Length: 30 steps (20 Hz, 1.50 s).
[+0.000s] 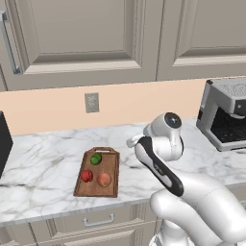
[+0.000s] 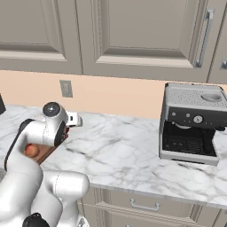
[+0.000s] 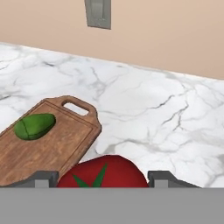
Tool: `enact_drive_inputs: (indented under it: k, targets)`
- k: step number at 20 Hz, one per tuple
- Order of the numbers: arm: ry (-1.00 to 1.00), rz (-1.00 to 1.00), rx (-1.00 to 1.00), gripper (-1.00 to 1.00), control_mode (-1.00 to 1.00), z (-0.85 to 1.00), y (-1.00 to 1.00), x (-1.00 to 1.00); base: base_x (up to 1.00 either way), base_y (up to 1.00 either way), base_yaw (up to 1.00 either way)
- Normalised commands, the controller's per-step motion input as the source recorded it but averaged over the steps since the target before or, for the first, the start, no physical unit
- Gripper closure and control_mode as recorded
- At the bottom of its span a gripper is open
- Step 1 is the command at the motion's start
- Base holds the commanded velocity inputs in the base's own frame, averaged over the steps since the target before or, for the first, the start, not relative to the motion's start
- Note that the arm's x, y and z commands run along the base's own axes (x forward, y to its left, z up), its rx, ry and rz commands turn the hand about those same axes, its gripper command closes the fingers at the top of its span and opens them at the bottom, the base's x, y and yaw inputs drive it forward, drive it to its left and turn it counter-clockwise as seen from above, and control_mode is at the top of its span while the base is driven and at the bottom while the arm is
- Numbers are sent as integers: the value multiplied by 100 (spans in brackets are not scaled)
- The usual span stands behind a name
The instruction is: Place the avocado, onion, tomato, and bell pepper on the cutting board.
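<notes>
In the hand view the gripper (image 3: 103,179) is closed on a red tomato (image 3: 103,171) with a green star-shaped calyx, one dark finger tip against each flank of the fruit; the tomato hangs above the marble counter (image 3: 153,113), just beside the cutting board's long edge, toward 5 o'clock from its handle end.

The cutting board (image 3: 52,140) lies flat on the counter with its handle bar at the far short end, toward 12 o'clock; the avocado (image 3: 34,126) rests on the wood near that handle end, at about 9 o'clock from the handle slot.

From the left base view the cutting board (image 1: 110,180) carries three things: the avocado (image 1: 96,159) nearest the handle, a red ball (image 1: 86,176) at 7 o'clock from it, and an orange ball (image 1: 104,179) at 5 o'clock from it; the red and orange balls sit side by side, close but apart.

A grey wall outlet (image 1: 92,102) sits on the backsplash at 12 o'clock from the board; a coffee machine (image 2: 191,123) stands on the counter well apart, far toward 3 o'clock.
</notes>
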Motion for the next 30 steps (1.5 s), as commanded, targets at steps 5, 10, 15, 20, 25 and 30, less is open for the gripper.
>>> enact_drive_inputs:
  k: [5,10,15,20,25,30]
  targets:
    - [0,5,0,100,-100,0,32,-4,0,0,0]
    - [0,2,0,100,-100,1,28,0,0,0,0]
    - [2,2,0,100,-100,6,31,0,0,0,0]
    - [5,1,0,100,-100,1,27,-5,0,0,0]
    - [5,3,0,100,-100,-4,10,-16,0,0,0]
    - [1,5,0,100,-100,-22,3,-13,0,0,0]
